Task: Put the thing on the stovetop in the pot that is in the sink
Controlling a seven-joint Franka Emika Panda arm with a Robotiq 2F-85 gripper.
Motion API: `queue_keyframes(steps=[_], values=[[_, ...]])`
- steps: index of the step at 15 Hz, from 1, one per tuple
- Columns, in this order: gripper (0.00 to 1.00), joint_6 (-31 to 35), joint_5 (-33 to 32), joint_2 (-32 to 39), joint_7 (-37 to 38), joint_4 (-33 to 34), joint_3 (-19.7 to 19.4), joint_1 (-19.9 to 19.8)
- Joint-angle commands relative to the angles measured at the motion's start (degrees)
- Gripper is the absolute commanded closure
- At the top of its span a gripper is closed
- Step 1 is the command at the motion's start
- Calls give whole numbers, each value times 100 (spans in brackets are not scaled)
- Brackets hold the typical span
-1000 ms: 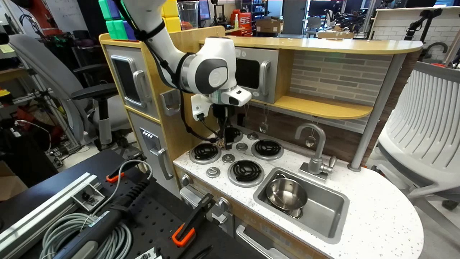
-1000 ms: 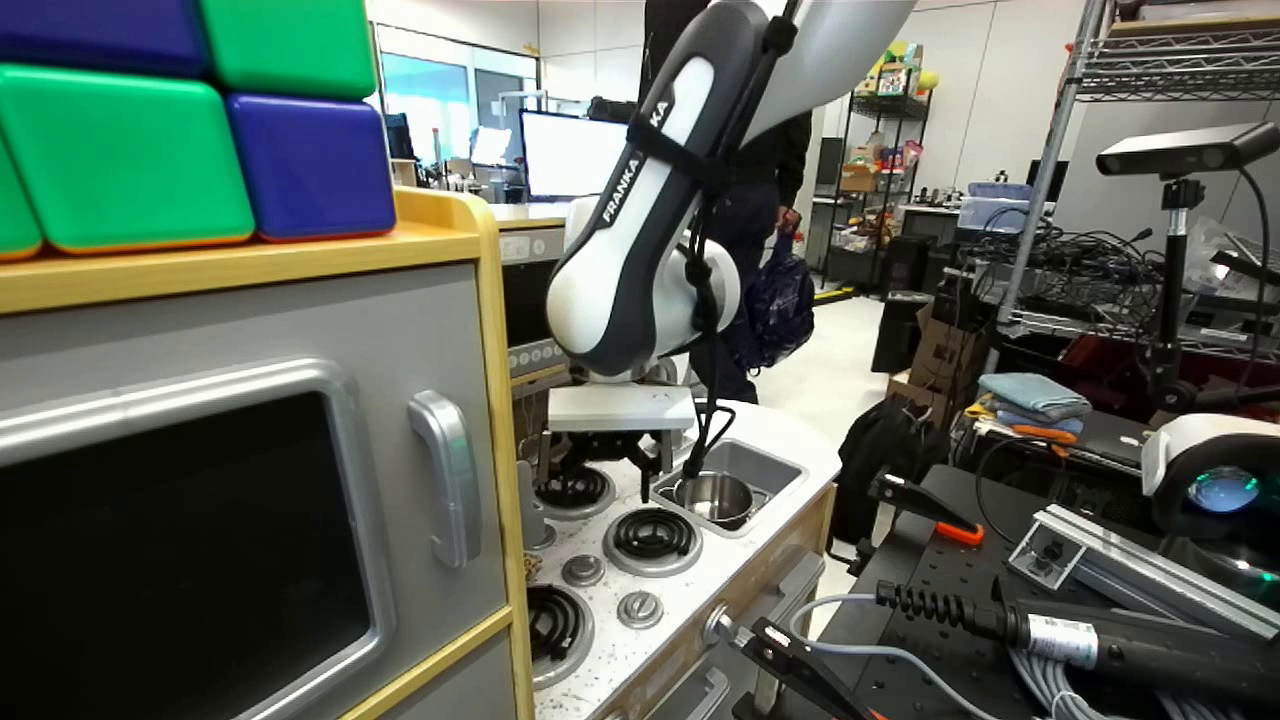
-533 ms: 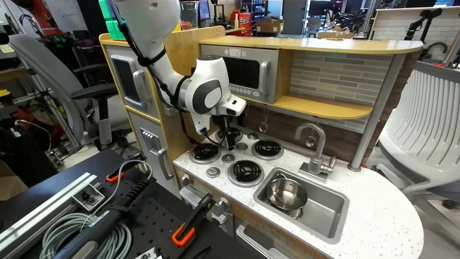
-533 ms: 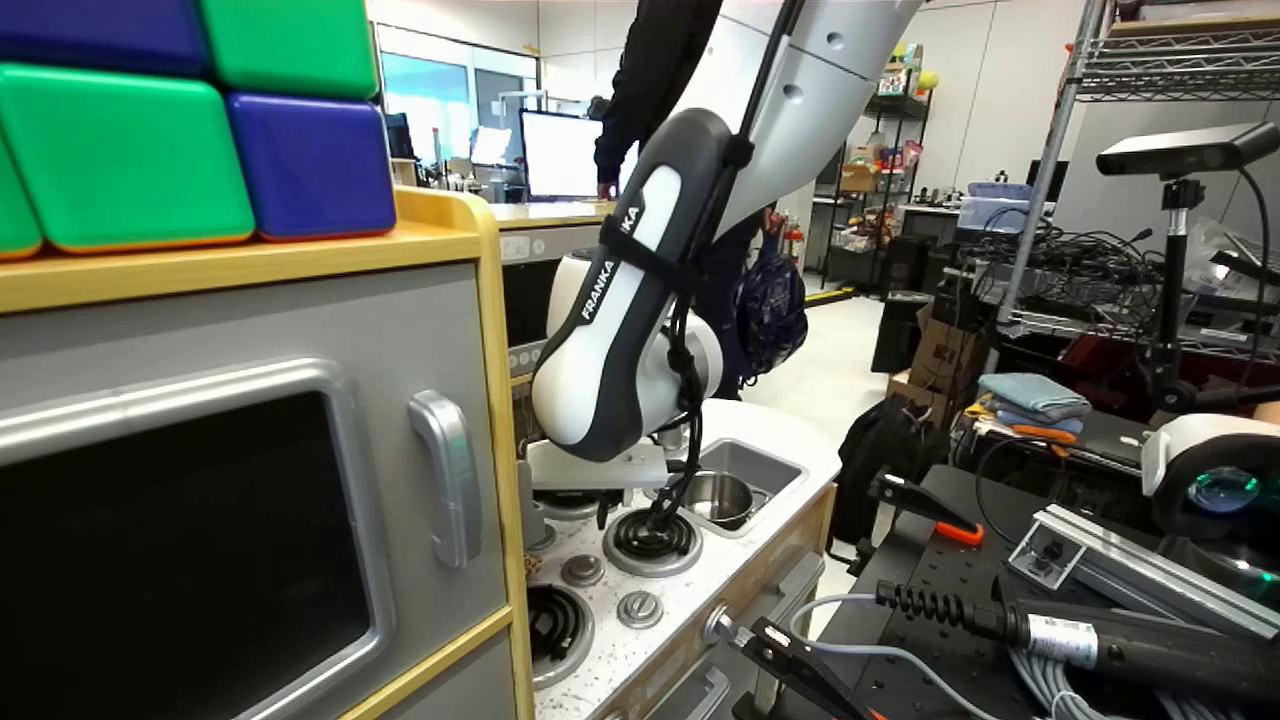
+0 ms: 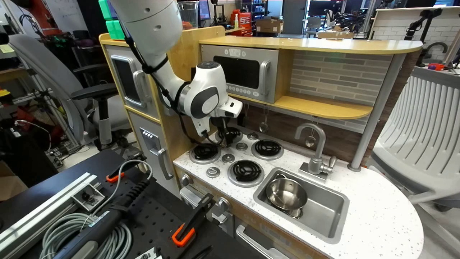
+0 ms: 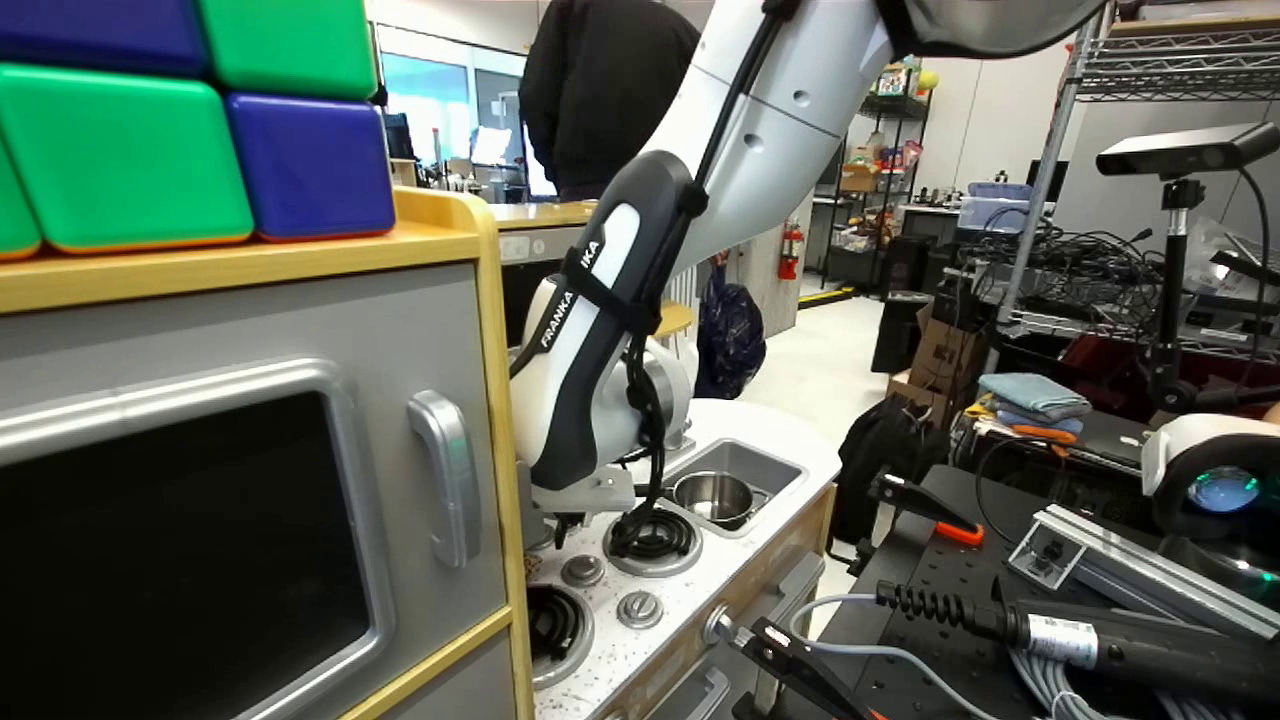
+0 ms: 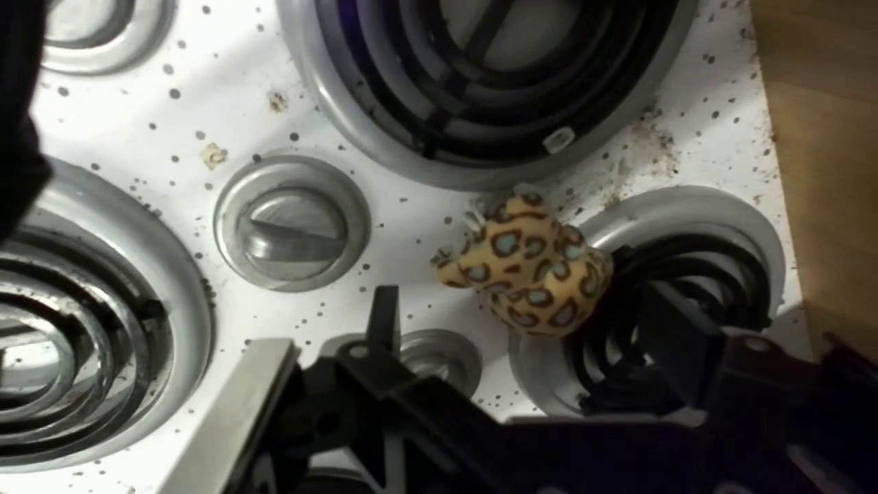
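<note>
Burners [image 5: 267, 148]: I count four, two left and two right, in an exterior view.
Top knobs [image 5: 213, 172]: four, set among the burners.
Front knobs [image 5: 223, 205]: two visible, on the near panel.
Spotted thing [image 7: 531, 264]: one, orange leopard print, on the stovetop [image 7: 405, 240] between the two left burners; overlaps one burner's edge in my wrist view, can't tell if touching.
Pot [image 5: 286, 196]: one, mouth up, in the left part of the sink [image 5: 325, 208].
Faucet [image 5: 316, 164]: one, far side of the sink.
Gripper [image 7: 518, 291]: I've got it wide, two fingers well apart, spotted thing showing in the gap.
Arm [image 5: 211, 82]: one, sloping down from the left, wrist bent, gripper low over the stovetop's left end.
</note>
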Motion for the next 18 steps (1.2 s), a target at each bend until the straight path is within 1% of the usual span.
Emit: queue_keyframes(steps=[1,2,7,9,11,13,14,17,18], values=[[42,62,364,282,-349,396,125,-63],[51,46,415,308,-373,428,139,-77],[88,-125,716,401,-385,577,345,-223],[100,-174,819,400,-381,585,459,-328],[100,-161,910,299,-426,490,608,-485],[99,-243,1058,27,-463,226,797,-754],[100,-222,1178,-134,-506,66,904,-931],[99,-255,1562,-546,-349,-321,819,-1210],[99,-324,1675,-635,-266,-394,708,-1247]])
